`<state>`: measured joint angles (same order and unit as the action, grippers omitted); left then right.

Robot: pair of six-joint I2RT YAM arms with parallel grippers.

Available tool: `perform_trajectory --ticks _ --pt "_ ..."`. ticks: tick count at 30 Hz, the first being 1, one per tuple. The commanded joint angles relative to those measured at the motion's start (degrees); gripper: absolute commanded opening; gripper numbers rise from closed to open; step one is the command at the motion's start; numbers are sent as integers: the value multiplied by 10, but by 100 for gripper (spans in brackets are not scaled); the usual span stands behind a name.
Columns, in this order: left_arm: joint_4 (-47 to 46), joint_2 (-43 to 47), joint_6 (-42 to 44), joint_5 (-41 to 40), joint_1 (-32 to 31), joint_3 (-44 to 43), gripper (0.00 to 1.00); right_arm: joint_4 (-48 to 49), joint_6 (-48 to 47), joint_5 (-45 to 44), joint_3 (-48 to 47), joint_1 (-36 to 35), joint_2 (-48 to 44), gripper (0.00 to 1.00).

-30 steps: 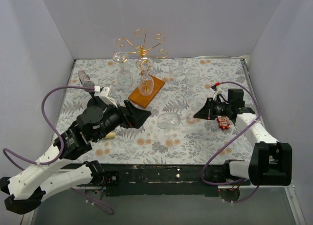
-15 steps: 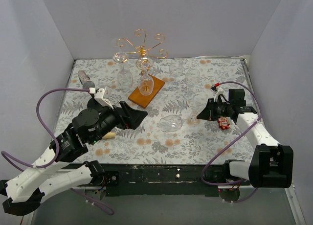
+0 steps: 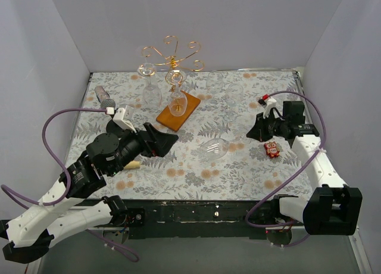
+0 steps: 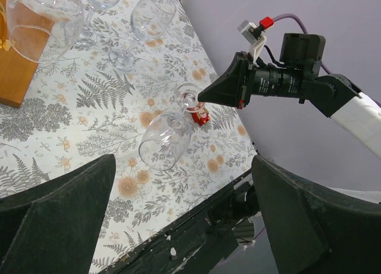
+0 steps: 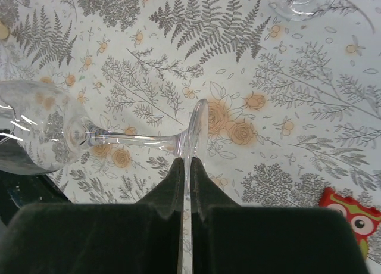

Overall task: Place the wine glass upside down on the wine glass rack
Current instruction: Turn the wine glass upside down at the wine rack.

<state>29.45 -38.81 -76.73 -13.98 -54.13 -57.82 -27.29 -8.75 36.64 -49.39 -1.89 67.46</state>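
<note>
A clear wine glass (image 3: 215, 148) lies sideways over the flowered cloth at mid-table, bowl pointing left. My right gripper (image 3: 250, 135) is shut on the rim of its foot. The right wrist view shows the thin foot edge pinched in my right gripper (image 5: 191, 162), with stem and bowl (image 5: 36, 131) running left. The left gripper (image 3: 169, 140) stands wide open to the left of the bowl, apart from it. From the left wrist the glass (image 4: 166, 140) lies ahead. The wine glass rack (image 3: 171, 55), copper wire on a wooden base (image 3: 186, 114), stands at the back with two glasses hung upside down.
A red owl toy (image 3: 272, 149) lies just right of the right gripper. A cork (image 3: 132, 164) sits by the left arm. A small grey object (image 3: 104, 96) lies at the far left. More clear glasses (image 3: 232, 92) stand on the cloth right of the rack.
The right gripper has drawn back to the right with the glass, which slid right with it. The left gripper has pulled back slightly to the left, still open.
</note>
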Motion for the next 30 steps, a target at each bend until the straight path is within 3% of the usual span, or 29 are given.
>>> perform_trajectory --ticks 1,9,17,30 --pt "-19 -5 -12 3 1 -12 98 -20 -55 -24 -56 1 -22 1" --pt "-84 -14 -53 66 1 13 98 -63 -152 -68 -155 0 -25 1" --pt "-138 -18 -113 80 1 33 98 -85 -269 -79 -247 -28 -50 1" --pt "-272 -54 -213 110 1 78 98 3 -541 -156 -220 -229 -167 1"
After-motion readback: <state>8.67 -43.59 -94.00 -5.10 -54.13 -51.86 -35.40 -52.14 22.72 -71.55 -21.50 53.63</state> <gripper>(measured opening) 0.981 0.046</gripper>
